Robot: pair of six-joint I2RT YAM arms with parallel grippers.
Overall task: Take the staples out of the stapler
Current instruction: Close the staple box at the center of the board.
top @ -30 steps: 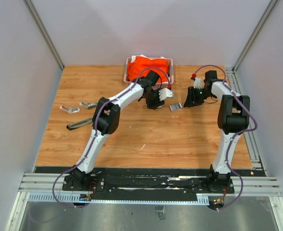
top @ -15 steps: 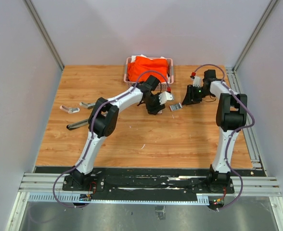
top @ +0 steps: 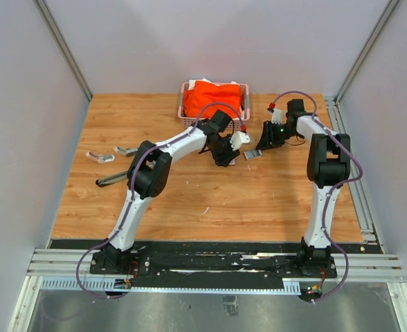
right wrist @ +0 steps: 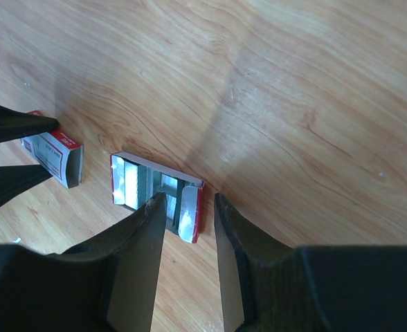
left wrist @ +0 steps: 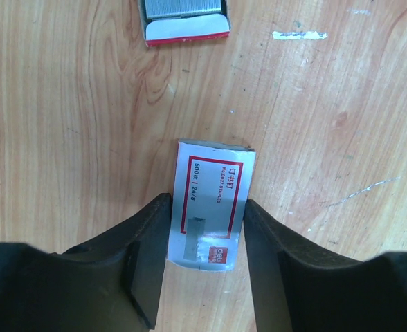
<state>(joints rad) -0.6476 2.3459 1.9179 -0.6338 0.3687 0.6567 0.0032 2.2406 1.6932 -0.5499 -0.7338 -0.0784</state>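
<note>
My left gripper (left wrist: 205,204) is shut on a small flat white box with a red label (left wrist: 214,197), one finger on each long side; it also shows in the top view (top: 239,138). The box's open inner tray (right wrist: 155,187) lies on the wood with rows of silvery staples (left wrist: 186,7) in it. My right gripper (right wrist: 190,197) is open and low over the tray's red end, its left finger above the tray and its right finger just outside. A black stapler (top: 113,180) lies far left, away from both grippers.
A pink basket (top: 184,104) holding orange cloth stands at the back centre. Two small silvery objects (top: 100,157) (top: 126,150) lie near the stapler at the left. A metal rail (top: 359,200) runs along the right edge.
My right gripper has moved left, closer over the tray. My left gripper has shifted a little with the white box held in it.
</note>
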